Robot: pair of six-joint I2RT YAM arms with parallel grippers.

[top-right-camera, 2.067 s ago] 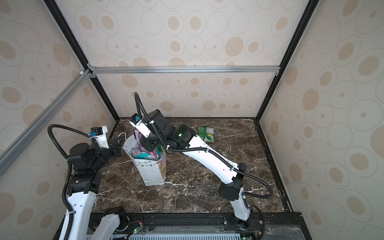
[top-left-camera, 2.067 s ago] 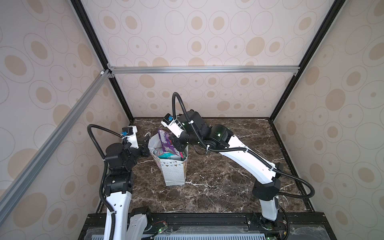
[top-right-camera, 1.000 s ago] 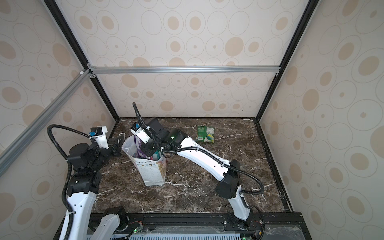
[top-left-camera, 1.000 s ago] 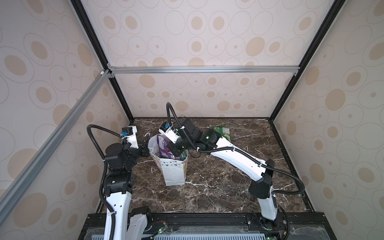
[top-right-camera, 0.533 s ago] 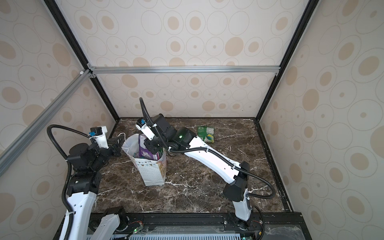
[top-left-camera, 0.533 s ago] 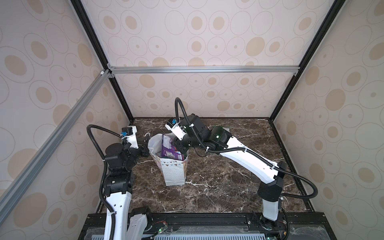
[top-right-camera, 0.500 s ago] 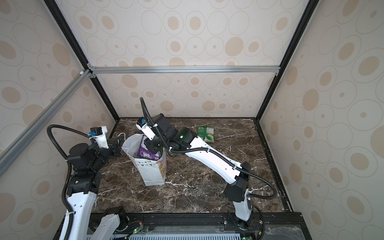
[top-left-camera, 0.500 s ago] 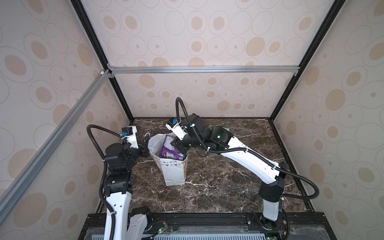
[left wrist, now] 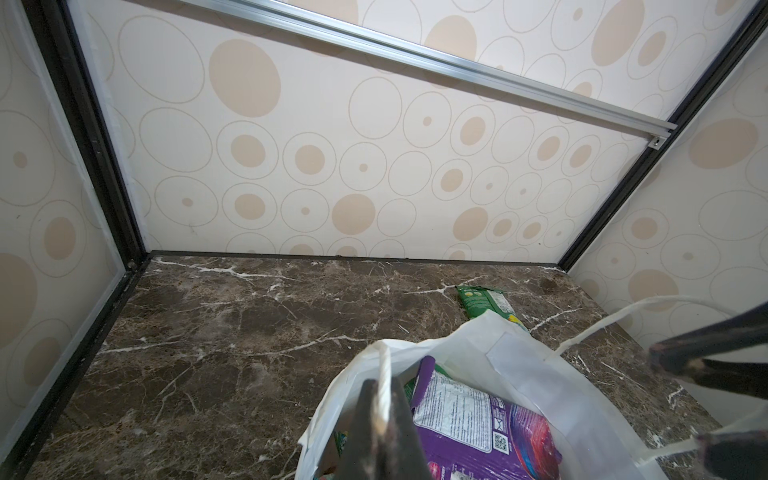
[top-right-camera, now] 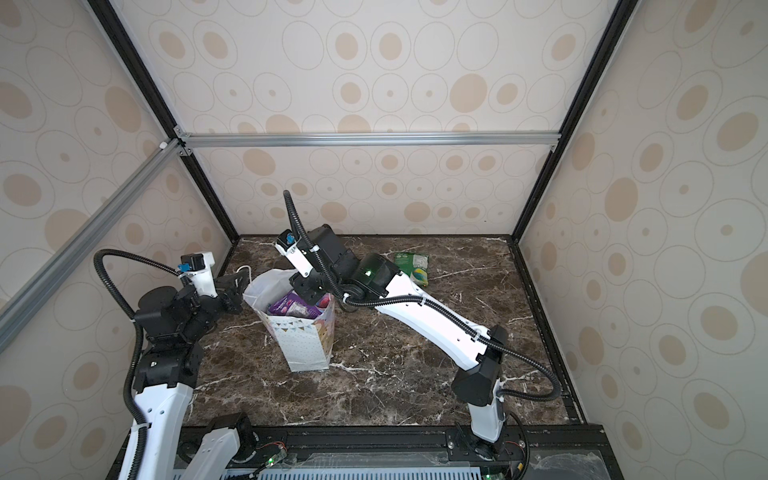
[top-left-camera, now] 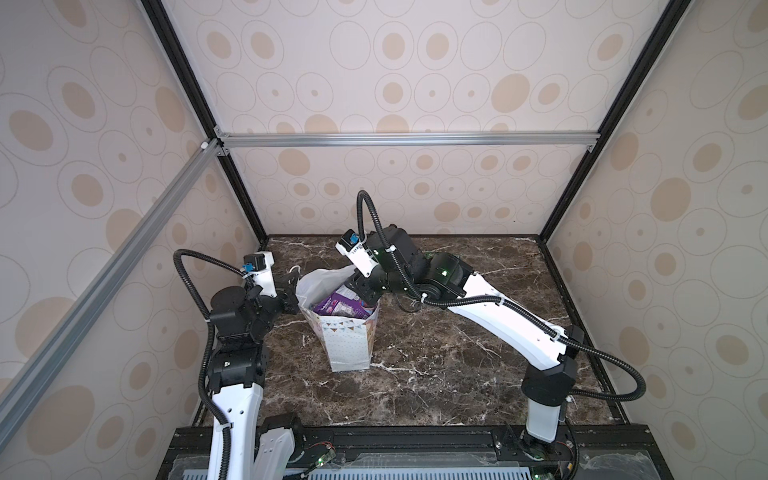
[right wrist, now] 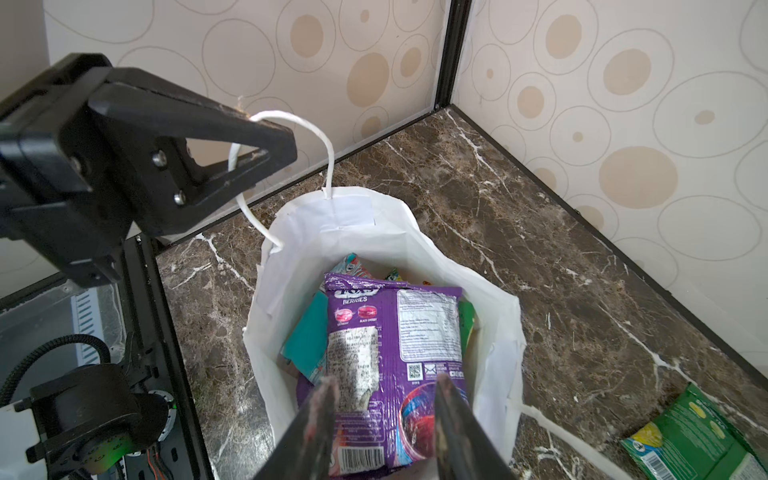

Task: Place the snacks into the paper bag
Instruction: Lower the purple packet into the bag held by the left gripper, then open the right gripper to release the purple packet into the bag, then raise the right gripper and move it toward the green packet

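Purple "BERRIES" packet (right wrist: pixel 390 332) in paper bag (right wrist: pixel 353 210), right gripper (right wrist: pixel 386 380) parted above it, left gripper (left wrist: pixel 380 409) apparently pinching cord handle (right wrist: pixel 331 166).

The paper bag's (top-left-camera: pixel 349 345) mouth is crowded. 1 purple packet (right wrist: pixel 395 332) fills the top, the right gripper (right wrist: pixel 386 379) hangs spread over it, and the left gripper (left wrist: pixel 380 388) clamps the handle (right wrist: pixel 328 158) on the left. 1 green packet (top-right-camera: pixel 411 266) lies near the table's (top-left-camera: pixel 457 374) back edge. The front and right stretches are bare.
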